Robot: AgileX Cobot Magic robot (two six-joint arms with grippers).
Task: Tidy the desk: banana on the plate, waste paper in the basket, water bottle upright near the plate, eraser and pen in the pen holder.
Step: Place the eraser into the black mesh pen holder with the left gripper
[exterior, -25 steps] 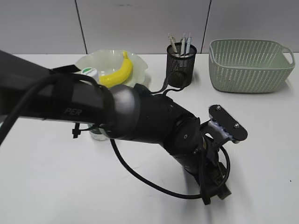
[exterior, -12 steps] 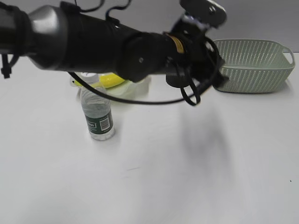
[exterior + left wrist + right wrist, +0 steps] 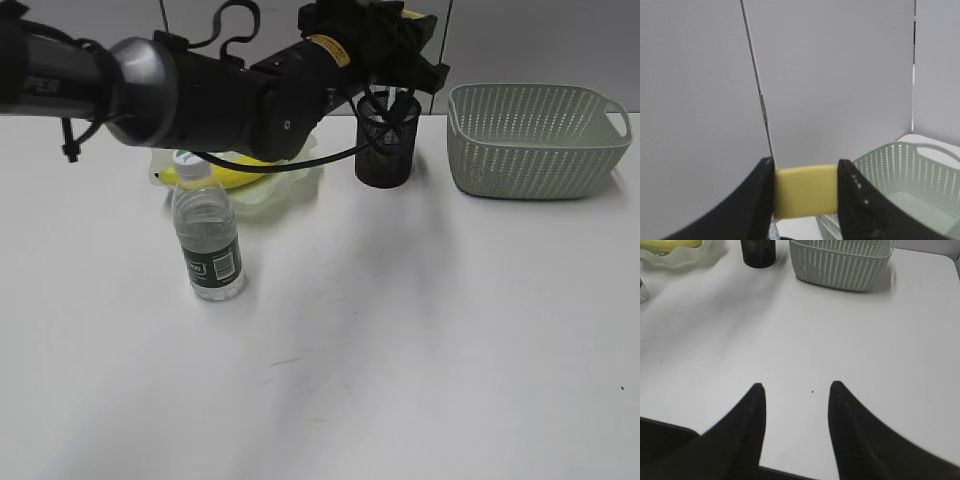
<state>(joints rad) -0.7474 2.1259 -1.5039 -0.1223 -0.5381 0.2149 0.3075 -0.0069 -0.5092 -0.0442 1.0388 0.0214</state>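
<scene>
My left gripper is shut on a pale yellow eraser, held between both fingers. In the exterior view the left arm reaches across the back of the table, its end above the black mesh pen holder. The pens are mostly hidden behind the arm. The banana lies on the pale plate. The water bottle stands upright in front of the plate. The green basket stands at the back right. No waste paper shows. My right gripper is open and empty over bare table.
The right wrist view shows the basket, the pen holder and the plate's edge far ahead, with white tabletop between. The left wrist view shows the basket low right and grey wall panels behind.
The left arm has lifted from the table's front right and swung back and up, and its end is now over the pen holder. The bottle has come into view.
</scene>
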